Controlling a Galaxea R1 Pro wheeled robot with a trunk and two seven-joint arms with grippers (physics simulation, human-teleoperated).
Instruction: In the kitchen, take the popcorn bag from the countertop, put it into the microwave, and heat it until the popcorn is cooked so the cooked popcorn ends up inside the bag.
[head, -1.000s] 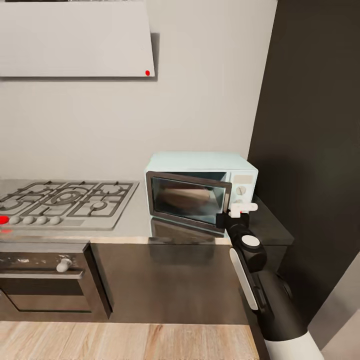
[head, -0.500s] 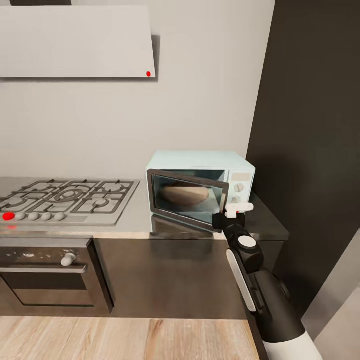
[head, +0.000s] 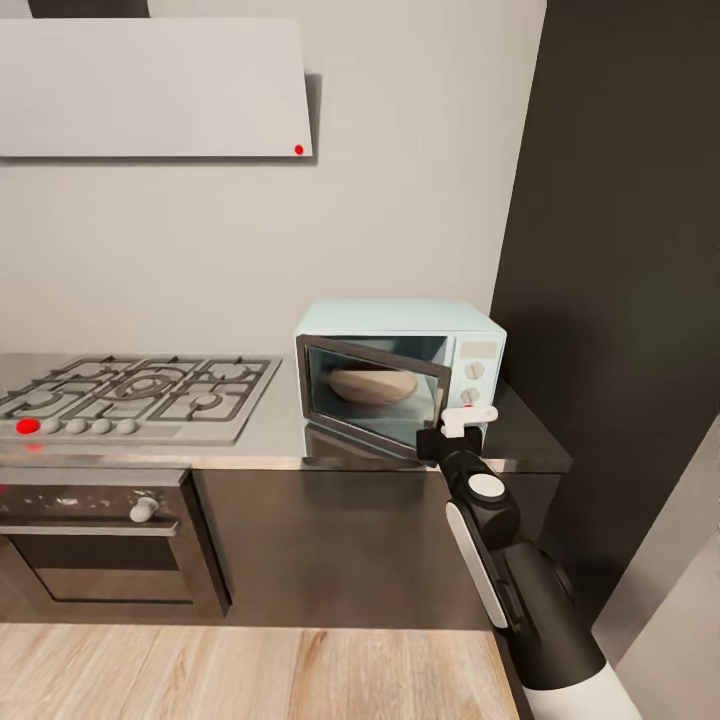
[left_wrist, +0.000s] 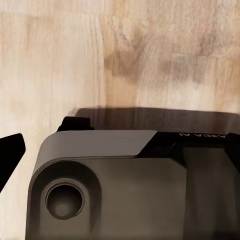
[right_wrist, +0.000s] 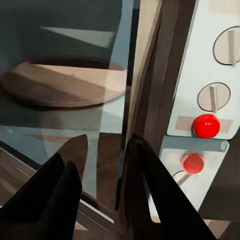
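Microwave (head: 400, 375) door, centre frame, stands wider than a second ago, right gripper (head: 452, 432) fingers apart astride its free edge; popcorn bag not in sight, left fingers' state unclear, so loading comes next.

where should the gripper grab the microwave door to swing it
Grab the free edge of the door beside the control panel, coming from the front. The door stands ajar, hinged on the far side, so that edge is exposed; the right gripper is there.
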